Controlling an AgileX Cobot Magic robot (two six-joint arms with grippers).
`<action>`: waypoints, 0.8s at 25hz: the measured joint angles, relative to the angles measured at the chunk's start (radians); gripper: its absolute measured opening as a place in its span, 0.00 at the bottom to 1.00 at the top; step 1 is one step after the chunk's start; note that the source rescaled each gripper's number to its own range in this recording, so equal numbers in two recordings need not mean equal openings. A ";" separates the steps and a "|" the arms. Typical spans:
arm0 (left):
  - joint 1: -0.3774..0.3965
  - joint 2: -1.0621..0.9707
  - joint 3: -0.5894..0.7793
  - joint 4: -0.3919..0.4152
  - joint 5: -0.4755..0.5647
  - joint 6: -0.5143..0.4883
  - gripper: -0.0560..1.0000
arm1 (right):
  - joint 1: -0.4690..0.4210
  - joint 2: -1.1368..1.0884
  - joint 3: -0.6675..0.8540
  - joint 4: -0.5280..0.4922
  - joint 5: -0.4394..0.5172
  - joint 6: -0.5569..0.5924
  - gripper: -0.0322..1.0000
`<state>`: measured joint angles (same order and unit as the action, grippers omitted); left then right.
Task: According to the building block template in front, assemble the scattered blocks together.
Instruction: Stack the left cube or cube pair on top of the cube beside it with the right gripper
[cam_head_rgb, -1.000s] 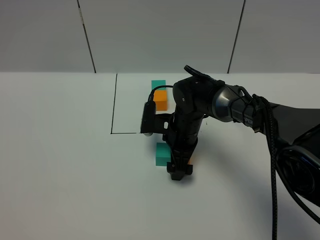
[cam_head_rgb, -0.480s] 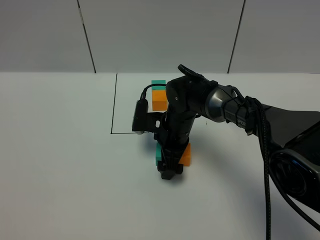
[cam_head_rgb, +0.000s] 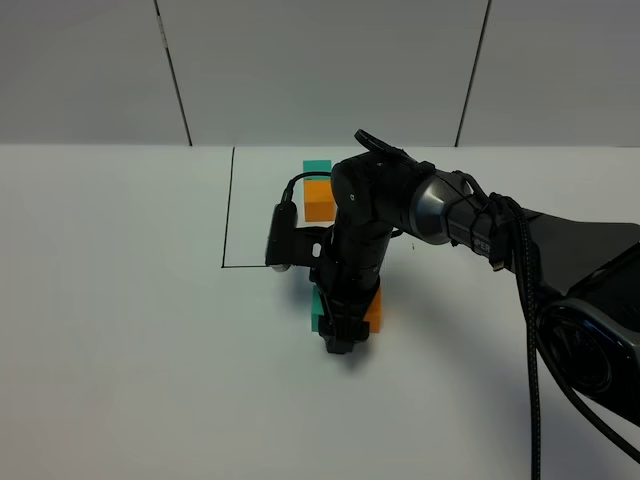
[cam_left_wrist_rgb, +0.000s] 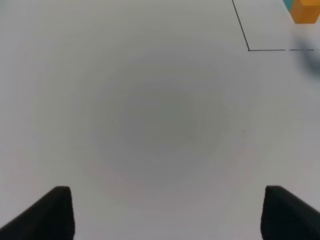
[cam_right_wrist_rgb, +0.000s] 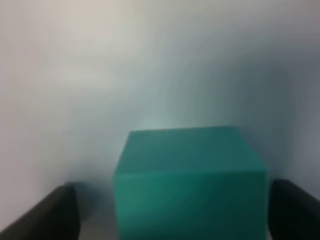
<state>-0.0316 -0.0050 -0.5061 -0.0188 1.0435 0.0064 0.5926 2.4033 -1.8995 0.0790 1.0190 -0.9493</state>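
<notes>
Since the earlier frames the right arm has been shifted slightly toward the left of the high view, but the orange block (cam_head_rgb: 375, 308) has hardly moved, so that it is still seen close beside the teal block (cam_head_rgb: 317, 309), as it was before. Whether the two faces already touch cannot be told, because the arm covers the seam.

The right gripper (cam_head_rgb: 340, 343) is lowered over the pair. In the right wrist view its fingers (cam_right_wrist_rgb: 47, 215) are seen spread wide on both sides of the teal cube (cam_right_wrist_rgb: 190, 180), with free space between finger and block, so nothing is clamped. The left gripper (cam_left_wrist_rgb: 165, 212) is also held open, above bare table (cam_left_wrist_rgb: 150, 110), and takes no part.

The building block template (cam_head_rgb: 319, 198) is placed inside the drawn black square (cam_head_rgb: 227, 215) behind the arm, teal at the far side and orange at the near side. The scattered blocks lie just outside that square, near its front line.

For the step in hand, the push should be made slowly and straight, so that no cube is rotated. The faces should be brought flush, edges aligned. The gripper should then be lifted vertically, otherwise a block may be dragged by a finger.
</notes>
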 joint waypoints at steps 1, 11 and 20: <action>0.000 0.000 0.000 0.000 0.000 0.000 0.71 | 0.000 0.000 -0.001 -0.001 0.002 0.000 0.49; 0.000 0.000 0.000 0.000 0.000 0.000 0.71 | 0.000 0.000 -0.001 -0.001 0.006 0.034 0.07; 0.000 0.000 0.000 0.000 0.000 0.000 0.71 | 0.004 0.000 -0.001 0.001 0.001 0.178 0.03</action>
<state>-0.0316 -0.0050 -0.5061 -0.0188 1.0435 0.0064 0.5970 2.4033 -1.9002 0.0801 1.0198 -0.7714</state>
